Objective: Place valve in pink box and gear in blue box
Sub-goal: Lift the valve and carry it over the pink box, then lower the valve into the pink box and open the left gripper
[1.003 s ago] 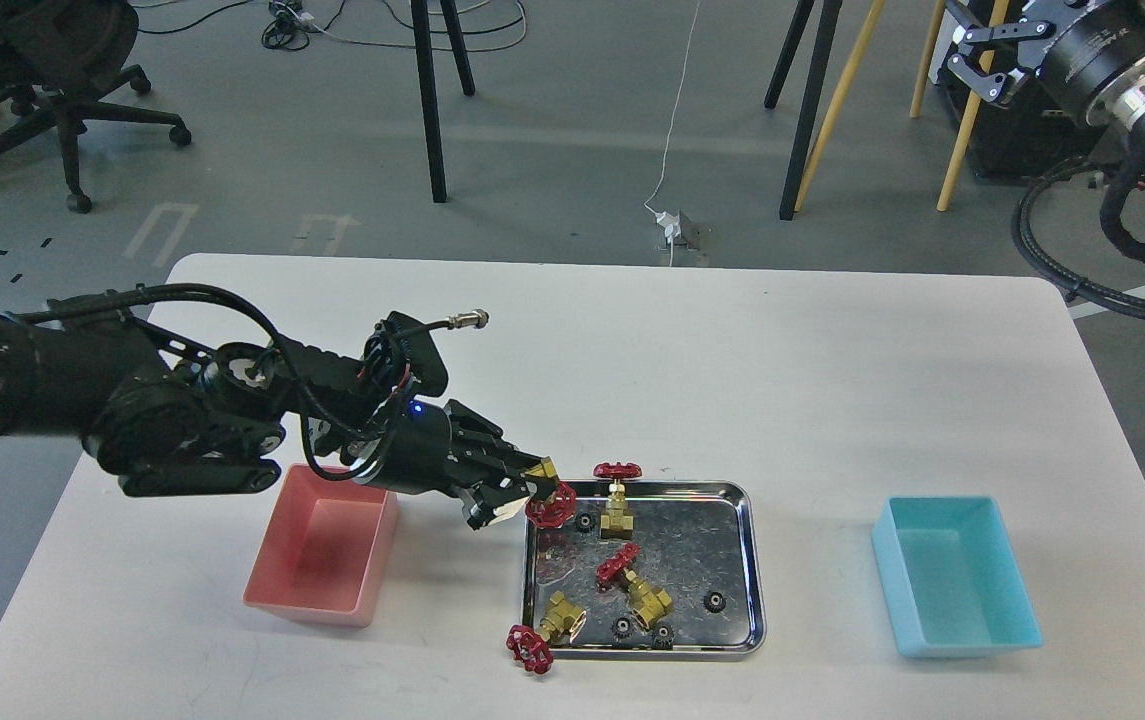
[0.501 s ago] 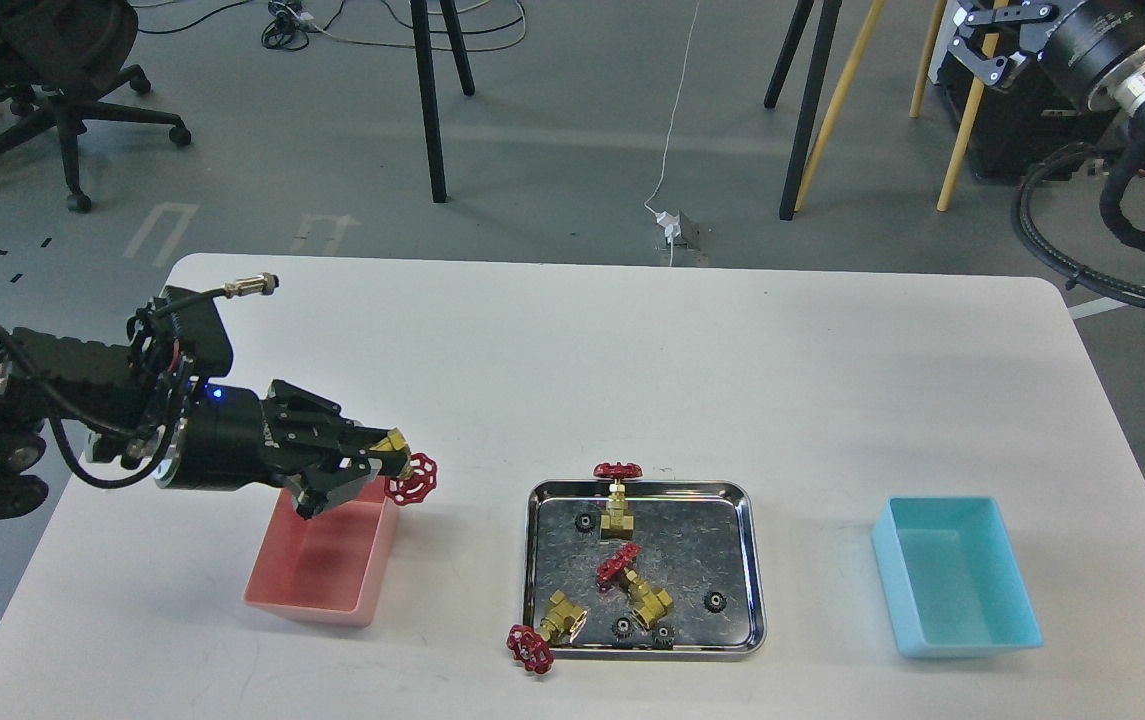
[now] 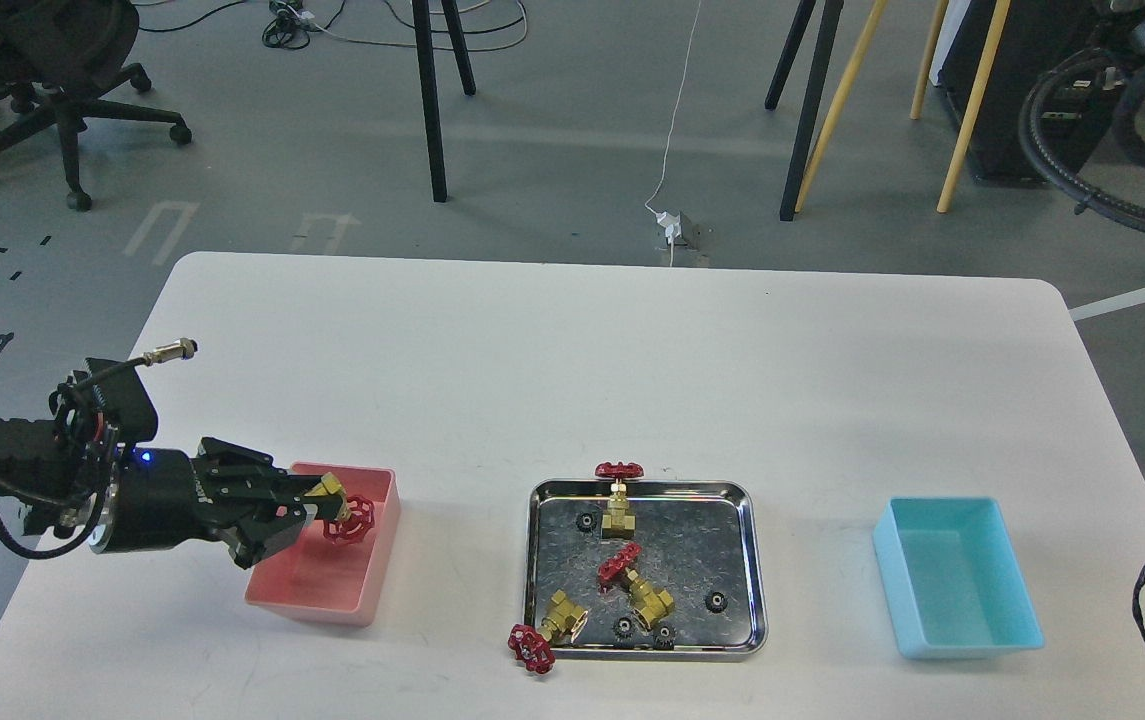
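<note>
Nearest, at the front rim of the shiny steel tray [image 3: 752, 560]: a brass-yellow valve with a red spoked handwheel [image 3: 544, 632], lying tipped, wheel hanging over the rim onto the white desk [image 3: 572, 360]. Just behind, inside the tray, a second such valve on its side [image 3: 635, 583], with tiny black toothed gears beside it [image 3: 623, 627] and another toward the right wall [image 3: 716, 601]. Further back in the tray, a third valve lying down [image 3: 618, 498], handwheel over the far rim, one more small gear to its left [image 3: 585, 521].

Off to the right, well apart from the tray: light cyan-blue rectangular plastic bin [image 3: 1007, 640].

Off to the left: salmon-pink rectangular plastic bin [image 3: 372, 590]. Above its open top, black left gripper [image 3: 317, 500] reaching in from the left edge, fingers pinching the brass body of a fourth brass-and-red valve [image 3: 342, 512], red wheel pointing right, over the bin's interior and near its far wall. Cannot tell whether touching the bin floor.

Beyond the desk: grey floor, black stand legs, wooden poles, a white cable. Right arm only as cables and housing at the upper right corner; its fingers out of view.
</note>
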`<state>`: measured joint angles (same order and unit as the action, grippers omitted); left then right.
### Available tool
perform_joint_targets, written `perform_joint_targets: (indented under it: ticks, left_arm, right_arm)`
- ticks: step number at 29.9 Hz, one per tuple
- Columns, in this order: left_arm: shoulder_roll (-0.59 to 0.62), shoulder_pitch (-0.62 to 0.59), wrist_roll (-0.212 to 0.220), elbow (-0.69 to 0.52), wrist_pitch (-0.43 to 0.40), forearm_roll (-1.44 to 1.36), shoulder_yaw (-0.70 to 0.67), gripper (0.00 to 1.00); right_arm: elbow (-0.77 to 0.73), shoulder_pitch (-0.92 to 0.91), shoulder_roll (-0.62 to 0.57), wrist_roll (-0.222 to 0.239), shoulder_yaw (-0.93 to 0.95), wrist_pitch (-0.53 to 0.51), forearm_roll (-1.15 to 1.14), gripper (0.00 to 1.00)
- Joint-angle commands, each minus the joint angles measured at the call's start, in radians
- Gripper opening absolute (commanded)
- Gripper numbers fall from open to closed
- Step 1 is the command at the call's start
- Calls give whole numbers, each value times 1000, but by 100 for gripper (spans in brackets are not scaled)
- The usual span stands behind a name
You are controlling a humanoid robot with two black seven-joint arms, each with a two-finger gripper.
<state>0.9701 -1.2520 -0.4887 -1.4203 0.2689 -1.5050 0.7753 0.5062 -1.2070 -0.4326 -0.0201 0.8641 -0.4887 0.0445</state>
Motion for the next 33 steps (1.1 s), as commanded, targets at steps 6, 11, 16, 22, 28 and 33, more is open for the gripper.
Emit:
perform_joint_targets:
  ticks: [6,11,16,22,28,33]
  left_arm:
    - [-7,98,0,89,4,-32,-67,9]
    - [-25,143,0,129,44,-37,-68,9]
    - [-42,164,0,129,46,-35,-86,9]
    - [-47,187,0,129,46,-37,-114,9]
    - [-96,192,0,138,44,-34,-114,9]
    - [-132,195,0,193,42,-35,-113,9]
  right_arm:
    - [3,4,-12,0,1,0,0,100]
    - [3,10,-15,0,3,0,0,100]
    - [3,14,-15,0,3,0,2,100]
    - [5,24,-15,0,3,0,2,100]
    - [5,35,-15,0,3,0,2,100]
    - [5,40,-17,0,7,0,2,100]
